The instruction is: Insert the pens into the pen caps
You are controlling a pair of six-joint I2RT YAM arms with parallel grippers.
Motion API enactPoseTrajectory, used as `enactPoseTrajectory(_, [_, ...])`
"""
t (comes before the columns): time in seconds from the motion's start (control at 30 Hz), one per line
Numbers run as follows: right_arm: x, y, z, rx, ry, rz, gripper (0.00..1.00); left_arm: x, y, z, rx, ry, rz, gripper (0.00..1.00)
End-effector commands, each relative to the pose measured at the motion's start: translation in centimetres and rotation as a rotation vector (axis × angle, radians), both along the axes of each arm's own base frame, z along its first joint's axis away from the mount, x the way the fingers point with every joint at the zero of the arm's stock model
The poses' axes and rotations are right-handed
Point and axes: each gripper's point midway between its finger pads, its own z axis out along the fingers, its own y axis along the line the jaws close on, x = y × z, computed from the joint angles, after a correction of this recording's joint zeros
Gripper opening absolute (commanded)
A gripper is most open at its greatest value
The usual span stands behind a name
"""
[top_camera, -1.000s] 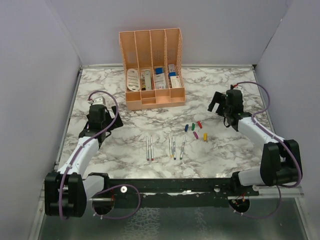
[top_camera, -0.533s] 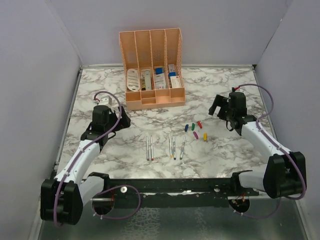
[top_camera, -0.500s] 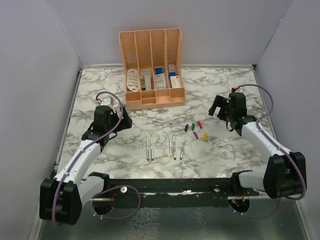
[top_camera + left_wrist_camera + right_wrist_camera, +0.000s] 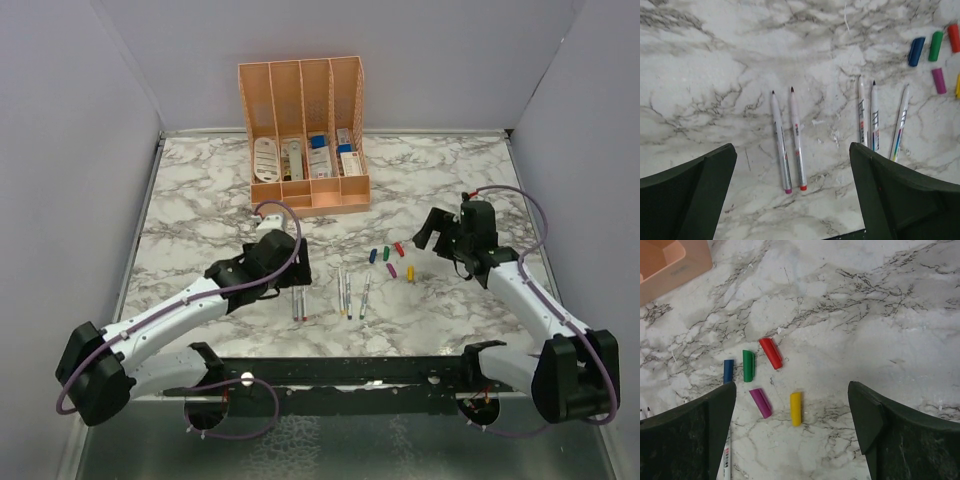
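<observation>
Five pens lie side by side on the marble table. A pair, one with a purple end and one with a red end, lies left of three more. My left gripper hovers open above the pair, one finger on each side in the left wrist view. The pen caps lie in a loose cluster to the right: red, green, blue, purple and yellow. My right gripper hangs open over the caps, holding nothing.
A peach organiser with white boxes and cards stands at the back centre of the table; its corner shows in the right wrist view. Grey walls close in the left, right and back. The black arm rail runs along the near edge.
My left arm has swung from the table's left side to the right, over the pens. My right arm has shifted slightly nearer the caps. Both grippers stayed open.
</observation>
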Motion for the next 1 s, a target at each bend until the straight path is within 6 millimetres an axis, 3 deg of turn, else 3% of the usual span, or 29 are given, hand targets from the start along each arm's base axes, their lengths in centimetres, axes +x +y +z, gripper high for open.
enactPoseTrajectory(0.0, [-1.4, 0.2, 0.2, 0.025, -0.018, 0.011, 0.92, -3.1, 0.3, -2.3, 0.108, 0.077, 0.087, 0.99])
enactPoseTrajectory(0.1, [-1.7, 0.0, 0.7, 0.017, -0.022, 0.008, 0.91, -4.6, -0.9, -3.0, 0.153, 0.103, 0.042, 0.99])
enactPoseTrajectory(0.2, [-1.6, -0.3, 1.1, 0.005, -0.029, -0.007, 0.91, -4.7, -0.7, -3.4, 0.211, 0.105, 0.033, 0.99])
enactPoseTrajectory(0.5, [-1.1, -1.4, 1.3, -0.038, 0.013, -0.068, 0.83, -4.0, 3.1, -3.6, 0.271, 0.051, 0.11, 0.99])
enactPoseTrajectory(0.73, [-0.6, -2.2, 1.5, -0.105, 0.021, -0.061, 0.76, -4.8, 5.2, -6.5, 0.133, 0.126, 0.122, 0.72])
enactPoseTrajectory(0.97, [-0.5, -1.5, 1.4, -0.069, 0.011, -0.041, 0.75, -4.9, 3.6, -6.8, 0.123, 0.2, 0.044, 0.66])
